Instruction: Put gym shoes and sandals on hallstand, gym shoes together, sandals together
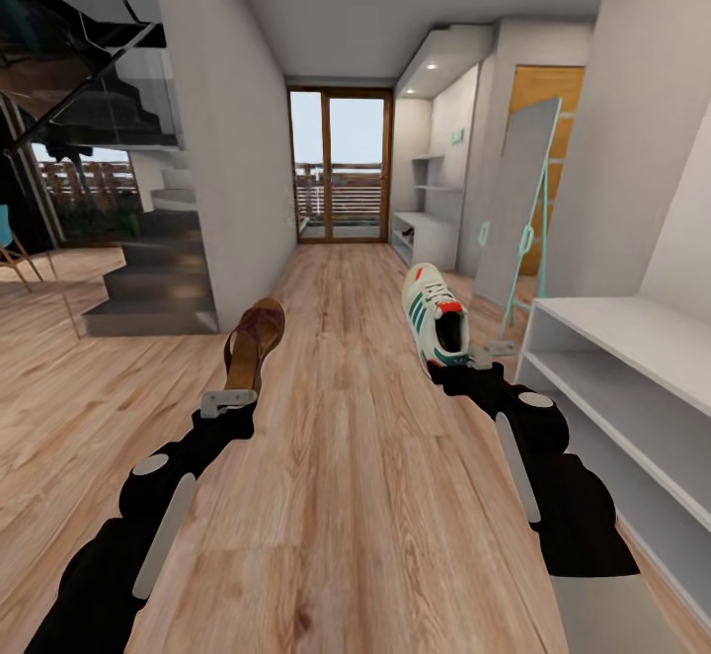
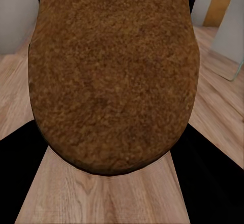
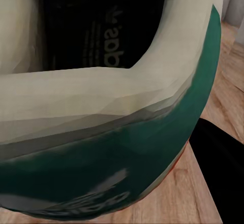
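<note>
Above the floor, each hand pinches footwear pointing down-corridor: left sandal [image 1: 253, 342], right gym shoe [image 1: 435, 318].

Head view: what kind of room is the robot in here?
Most likely a home corridor: long wood-plank floor running to a glazed balcony door, a staircase off to one side, and a white shoe rack along the wall.

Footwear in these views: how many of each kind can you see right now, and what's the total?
Dark brown leather slip-on sandals: 1, the sandal held up at the left arm's fingers.
White lace-up gym shoes with green stripes: 1, the shoe held up at the right arm's fingers.
Total: 2, both off the light wood plank floor.
</note>
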`<state>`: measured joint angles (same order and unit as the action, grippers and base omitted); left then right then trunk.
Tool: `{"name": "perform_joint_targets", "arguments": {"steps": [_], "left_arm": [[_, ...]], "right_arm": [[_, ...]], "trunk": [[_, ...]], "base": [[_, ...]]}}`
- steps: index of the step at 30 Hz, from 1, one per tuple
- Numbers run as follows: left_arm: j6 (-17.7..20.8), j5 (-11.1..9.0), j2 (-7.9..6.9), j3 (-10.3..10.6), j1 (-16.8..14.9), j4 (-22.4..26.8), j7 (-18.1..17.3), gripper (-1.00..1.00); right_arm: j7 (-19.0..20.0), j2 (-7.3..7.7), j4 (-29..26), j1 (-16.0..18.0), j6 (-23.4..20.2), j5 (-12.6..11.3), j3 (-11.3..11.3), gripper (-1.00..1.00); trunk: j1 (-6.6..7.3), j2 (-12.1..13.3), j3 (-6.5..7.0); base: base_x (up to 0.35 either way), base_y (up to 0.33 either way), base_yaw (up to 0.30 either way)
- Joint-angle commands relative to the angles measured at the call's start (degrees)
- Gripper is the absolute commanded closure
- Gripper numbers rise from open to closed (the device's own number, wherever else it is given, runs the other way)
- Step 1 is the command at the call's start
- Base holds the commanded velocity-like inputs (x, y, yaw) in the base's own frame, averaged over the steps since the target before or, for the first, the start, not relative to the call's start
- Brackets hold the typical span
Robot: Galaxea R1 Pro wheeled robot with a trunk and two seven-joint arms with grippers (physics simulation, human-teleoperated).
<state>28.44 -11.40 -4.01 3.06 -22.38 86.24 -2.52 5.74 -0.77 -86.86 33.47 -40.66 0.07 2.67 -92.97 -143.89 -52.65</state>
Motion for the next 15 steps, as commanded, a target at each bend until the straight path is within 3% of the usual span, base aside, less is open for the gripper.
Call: {"name": "perform_joint_targets", "arguments": {"steps": [1,15], "left_arm": [[0.30,-0.29,-0.03,0.02,-0.03,0.07,-0.03,1.00],[0.30,-0.20,-0.03,0.02,-0.03,0.07,-0.03,1.00]], "right_arm": [[0.11,-0.02,-0.07,0.04,-0.29,0.04,-0.04,1.00],[0.06,-0.11,-0.07,0.05,-0.29,0.02,-0.04,1.00]], "trunk": [[-0.02,-0.03,-0.06],[-0.02,-0.03,-0.06]], "base": [[0.344,0.000,0.000],[0.344,0.000,0.000]]}}
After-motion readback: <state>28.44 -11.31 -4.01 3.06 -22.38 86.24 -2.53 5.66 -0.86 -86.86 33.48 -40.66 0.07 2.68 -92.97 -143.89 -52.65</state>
